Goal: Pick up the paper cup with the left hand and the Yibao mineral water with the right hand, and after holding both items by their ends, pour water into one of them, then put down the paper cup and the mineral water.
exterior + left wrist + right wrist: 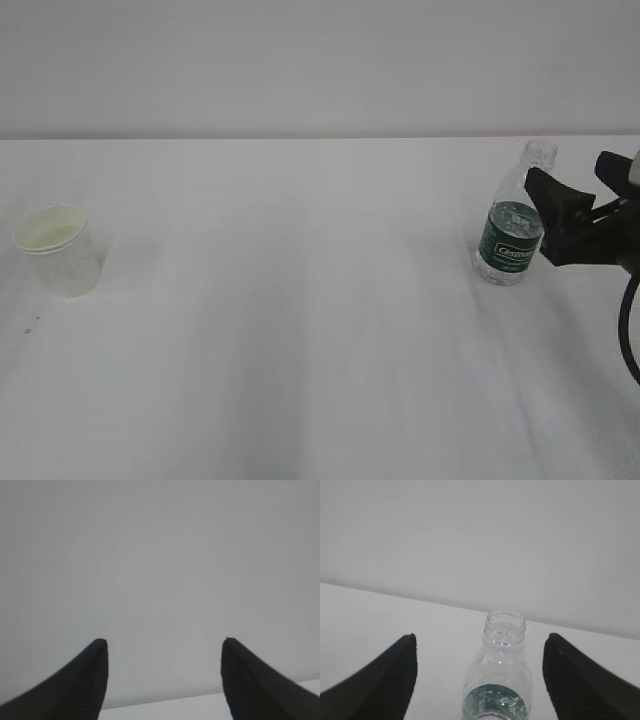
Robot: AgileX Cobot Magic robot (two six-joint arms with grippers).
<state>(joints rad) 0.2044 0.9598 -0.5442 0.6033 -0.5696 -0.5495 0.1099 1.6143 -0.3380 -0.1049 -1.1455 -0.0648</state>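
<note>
The paper cup [58, 249] stands upright at the far left of the white table. The Yibao mineral water [514, 226], uncapped, with a dark green label, stands upright at the right. My right gripper [545, 220] is open just to the right of the bottle, above label height. In the right wrist view the bottle [501, 675] stands between the two spread fingers, touching neither; the gripper [479, 645] is open. My left gripper [164, 645] is open and empty in the left wrist view, facing the grey wall; it does not show in the exterior view.
A white table [300, 330] runs across the exterior view, with a plain grey wall [300, 60] behind it. A few small dark specks [32, 323] lie in front of the cup.
</note>
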